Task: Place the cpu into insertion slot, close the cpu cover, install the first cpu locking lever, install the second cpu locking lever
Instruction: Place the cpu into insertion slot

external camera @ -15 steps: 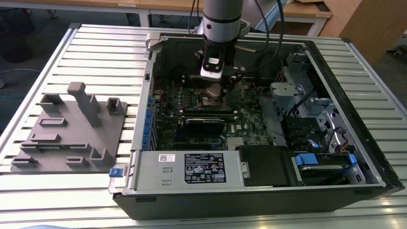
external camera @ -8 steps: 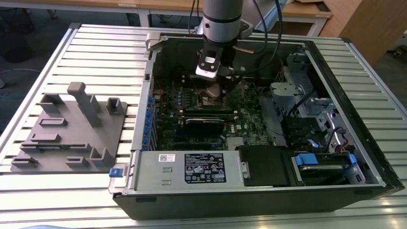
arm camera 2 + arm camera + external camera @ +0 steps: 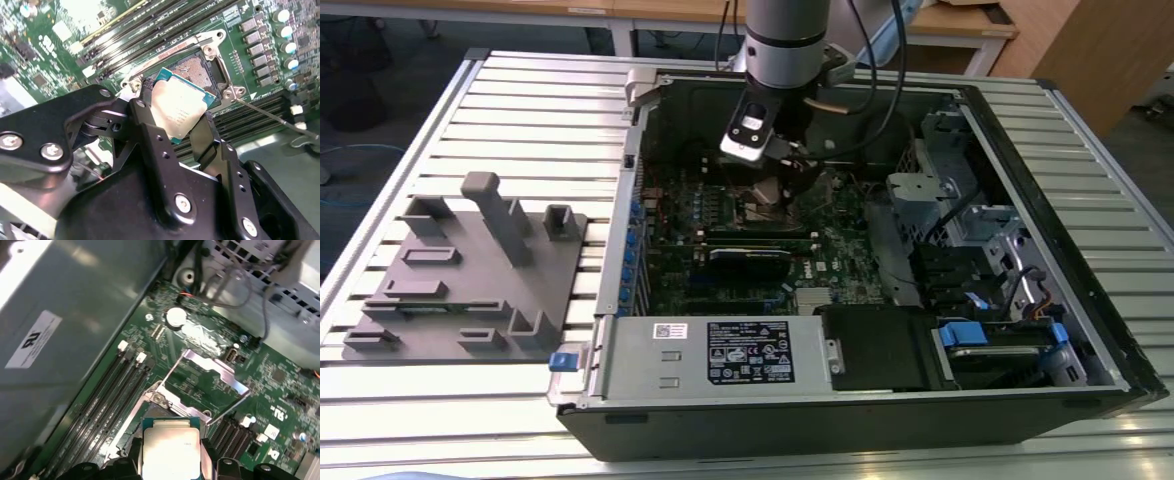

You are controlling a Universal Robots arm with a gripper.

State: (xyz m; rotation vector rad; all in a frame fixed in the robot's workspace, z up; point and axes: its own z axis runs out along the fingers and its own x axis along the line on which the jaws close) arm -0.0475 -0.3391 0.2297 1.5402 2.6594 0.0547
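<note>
Tool: black fingers clamped on two opposite edges of the cpu, silver lid facing the camera. Narrow grip, set by the chip's width.

Second wrist view: cpu held tilted, not flat. Insertion slot lies just beyond the tool tips, dark contact field bare inside its silvery rim. Part of the slot is hidden behind the chip. Contact between chip edge and slot: cannot tell. One thin locking lever runs out to the side of the tool over the green circuit board.

First wrist view: same grip seen from the other side, cpu between the finger tips. This view adds the cpu cover, swung up and open beyond the tool, and long black memory slots beside the socket frame.

Exterior view: arm reaches down into the open computer case, tool low over the board. Case sits on a slatted tabletop. A grey fixture stands well apart from the tool, outside the case.
</note>
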